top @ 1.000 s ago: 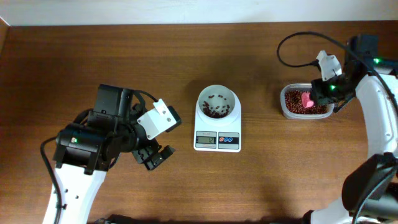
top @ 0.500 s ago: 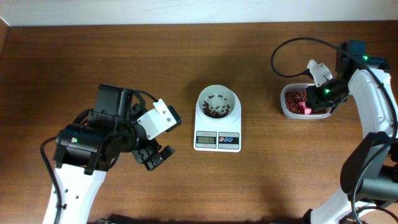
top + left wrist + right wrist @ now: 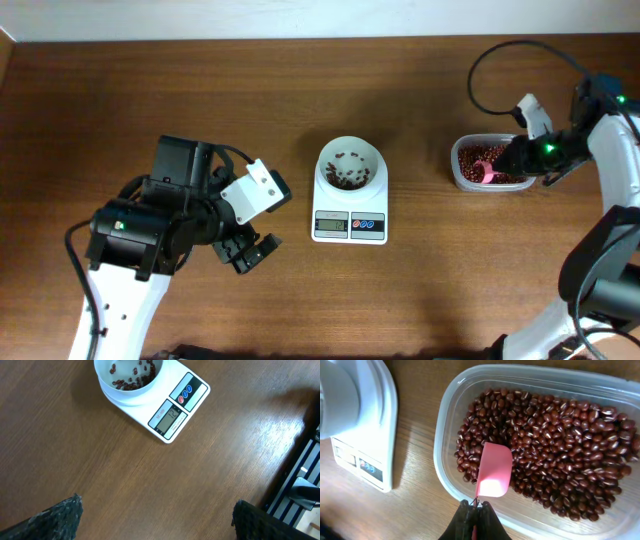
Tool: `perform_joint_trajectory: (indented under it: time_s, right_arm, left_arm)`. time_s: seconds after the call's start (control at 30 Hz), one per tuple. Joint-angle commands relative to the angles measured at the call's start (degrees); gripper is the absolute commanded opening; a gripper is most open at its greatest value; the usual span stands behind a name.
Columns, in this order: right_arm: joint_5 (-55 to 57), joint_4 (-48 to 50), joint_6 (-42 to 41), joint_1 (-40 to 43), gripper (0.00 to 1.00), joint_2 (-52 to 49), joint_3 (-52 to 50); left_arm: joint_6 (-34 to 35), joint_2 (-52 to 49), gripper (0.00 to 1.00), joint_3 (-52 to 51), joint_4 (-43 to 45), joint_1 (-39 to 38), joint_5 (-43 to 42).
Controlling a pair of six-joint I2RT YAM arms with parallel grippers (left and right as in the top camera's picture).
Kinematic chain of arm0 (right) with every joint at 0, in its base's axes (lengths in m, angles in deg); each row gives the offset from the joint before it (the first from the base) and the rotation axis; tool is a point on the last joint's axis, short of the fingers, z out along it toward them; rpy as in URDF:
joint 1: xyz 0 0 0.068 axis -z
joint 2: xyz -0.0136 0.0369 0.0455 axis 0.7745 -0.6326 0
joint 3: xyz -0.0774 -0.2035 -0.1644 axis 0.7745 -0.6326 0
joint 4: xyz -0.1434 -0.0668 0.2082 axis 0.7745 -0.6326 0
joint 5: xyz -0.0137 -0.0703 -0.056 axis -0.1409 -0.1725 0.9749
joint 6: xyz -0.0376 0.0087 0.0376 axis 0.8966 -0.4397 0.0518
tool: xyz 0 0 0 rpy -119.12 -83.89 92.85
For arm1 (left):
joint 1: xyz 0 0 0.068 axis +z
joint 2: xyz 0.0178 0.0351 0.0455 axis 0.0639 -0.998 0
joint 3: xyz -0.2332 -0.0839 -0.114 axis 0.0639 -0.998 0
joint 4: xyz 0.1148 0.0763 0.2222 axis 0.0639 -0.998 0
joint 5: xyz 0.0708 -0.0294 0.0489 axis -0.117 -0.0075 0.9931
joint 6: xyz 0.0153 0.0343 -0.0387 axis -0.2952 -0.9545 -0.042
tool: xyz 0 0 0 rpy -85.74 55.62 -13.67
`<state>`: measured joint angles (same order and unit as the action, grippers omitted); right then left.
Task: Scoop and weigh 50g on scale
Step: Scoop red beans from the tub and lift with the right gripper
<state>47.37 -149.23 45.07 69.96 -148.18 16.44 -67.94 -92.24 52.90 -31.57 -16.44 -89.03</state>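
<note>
Right gripper [image 3: 515,155] has turned a little over the tub [image 3: 454,165], spoon [image 3: 486,171] still in its grip

Since a second ago the right arm has turned and come down a little, and the gripper now sits over the tub's right half. The pink spoon has turned with it. Its cup points left and lies on the beans [image 3: 560,445] near the tub's left wall. The left arm and the scale [image 3: 349,213] have stayed where they were.

In the right wrist view, two dark fingers at the bottom centre are pressed together, pinching the spoon's thin handle. The cup is tipped on its side with its pink outside showing, and it rests on the dark red-brown beans that fill most of the clear rectangular tub. A corner of the white scale shows at the upper left of that view.

In the overhead view, the scale stands at the centre of the brown wooden table [image 3: 150,90], apart from the tub at the right. A round white bowl [image 3: 373,162] sits on top of it and holds a thin scatter of beans. Below the bowl are a grey display [image 3: 330,227] and red and blue buttons [image 3: 368,225]. The digits read 12.

The left gripper [image 3: 248,252] hovers at the lower left, to the left of the scale, with its jaws spread wide and holding nothing. Its wrist view shows a fingertip in each bottom corner with bare table between them.
</note>
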Motion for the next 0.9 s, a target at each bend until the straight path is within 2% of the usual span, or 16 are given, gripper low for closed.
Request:
perform_joint_trajectory:
  time_s: [0.0, 0.7, 0.87]
  right_arm:
    - [-7.5, -0.2, 0.5, 1.8, 0.04, -3.1, -0.3]
    - [-22.4, -4.2, 0.2, 15.3, 0.04, -4.6, -0.3]
    - [-26.9, -4.4, 0.2, 15.9, 0.04, -4.6, -0.3]
  left_arm:
    - [-1.1, 0.0, 0.99, -0.3, 0.1, 0.2, -1.0]
    - [-1.1, 0.0, 0.99, -0.3, 0.1, 0.2, -1.0]
    - [-1.1, 0.0, 0.99, -0.3, 0.1, 0.2, -1.0]
